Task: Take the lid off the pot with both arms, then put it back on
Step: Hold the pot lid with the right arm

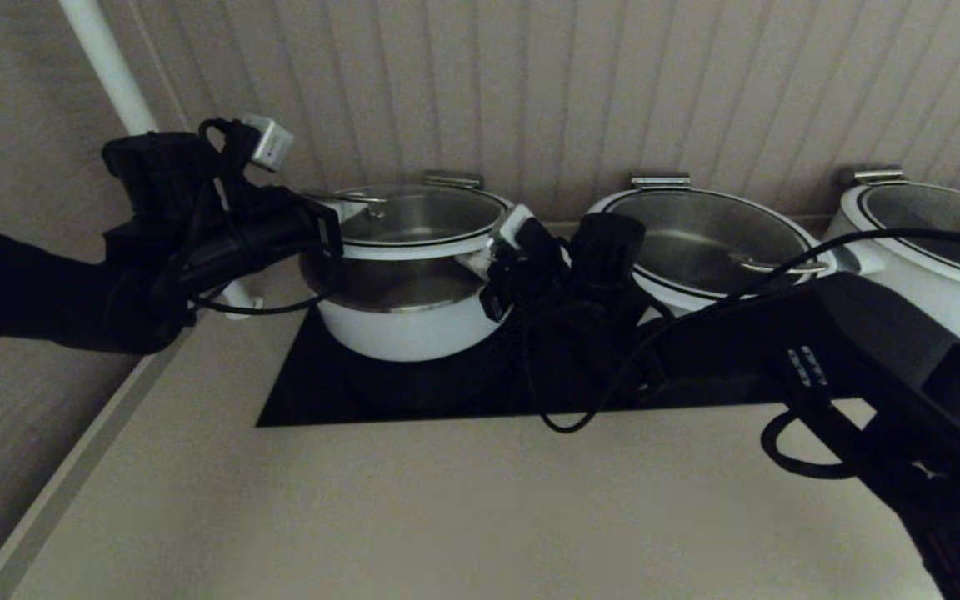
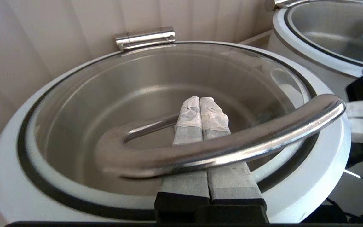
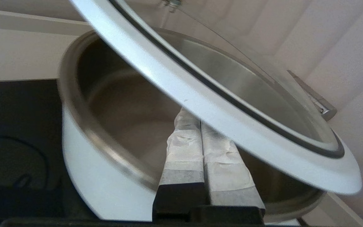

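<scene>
The lid (image 1: 413, 218), glass with a white rim, hangs tilted just above the pot (image 1: 405, 329), which stands on the black cooktop. My left gripper (image 2: 199, 100) is shut, its taped fingers pushed under the lid's steel loop handle (image 2: 232, 145) and over the glass. In the head view that gripper (image 1: 326, 221) sits at the lid's left edge. My right gripper (image 3: 197, 118) is shut too, its fingers lying beneath the lid's white rim (image 3: 232, 126) above the open pot (image 3: 83, 151). The head view places the right gripper (image 1: 497, 250) at the lid's right edge.
Two wider white pots with glass lids (image 1: 705, 233) (image 1: 930, 242) stand to the right along the ribbed wall. The black cooktop (image 1: 413, 392) lies under the pots. A white pole (image 1: 113, 67) rises at the back left. The counter's edge runs along the left.
</scene>
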{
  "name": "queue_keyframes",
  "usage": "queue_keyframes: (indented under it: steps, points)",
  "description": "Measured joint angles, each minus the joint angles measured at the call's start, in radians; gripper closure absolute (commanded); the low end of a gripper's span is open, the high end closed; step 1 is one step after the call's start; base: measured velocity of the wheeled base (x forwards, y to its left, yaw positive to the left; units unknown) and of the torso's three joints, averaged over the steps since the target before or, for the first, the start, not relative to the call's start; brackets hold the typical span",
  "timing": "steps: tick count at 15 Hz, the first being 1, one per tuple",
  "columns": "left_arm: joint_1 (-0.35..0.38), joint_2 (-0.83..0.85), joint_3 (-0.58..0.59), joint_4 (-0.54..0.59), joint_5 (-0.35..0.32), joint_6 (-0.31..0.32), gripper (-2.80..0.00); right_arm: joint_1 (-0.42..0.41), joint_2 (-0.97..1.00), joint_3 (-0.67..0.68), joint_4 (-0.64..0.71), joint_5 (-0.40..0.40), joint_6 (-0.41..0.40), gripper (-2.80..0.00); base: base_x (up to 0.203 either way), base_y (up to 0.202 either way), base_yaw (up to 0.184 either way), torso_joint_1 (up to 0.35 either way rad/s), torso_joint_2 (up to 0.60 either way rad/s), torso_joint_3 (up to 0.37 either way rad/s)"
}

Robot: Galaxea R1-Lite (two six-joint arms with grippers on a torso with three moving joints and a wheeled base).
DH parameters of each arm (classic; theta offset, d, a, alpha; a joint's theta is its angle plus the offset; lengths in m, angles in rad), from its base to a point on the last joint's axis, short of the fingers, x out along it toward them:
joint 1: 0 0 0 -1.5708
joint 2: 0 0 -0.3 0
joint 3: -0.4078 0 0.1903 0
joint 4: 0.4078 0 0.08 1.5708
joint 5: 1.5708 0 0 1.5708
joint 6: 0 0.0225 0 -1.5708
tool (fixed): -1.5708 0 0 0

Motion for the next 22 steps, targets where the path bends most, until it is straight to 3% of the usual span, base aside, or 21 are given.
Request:
queue_keyframes:
  steps: [5,22]
  points:
    - [0.001,-0.009,0.017,0.002,-0.001,0.004,0.00,-0.009,0.038,-0.116,0.047,-0.015,0.000,0.00,0.000,0.000,0.000,0.000,0.00,0.000]
    - [0.008,-0.200,0.205,0.009,-0.002,0.006,0.00,-0.021,0.038,-0.126,0.057,-0.015,-0.002,0.00,0.000,0.000,0.000,0.000,0.00,0.000]
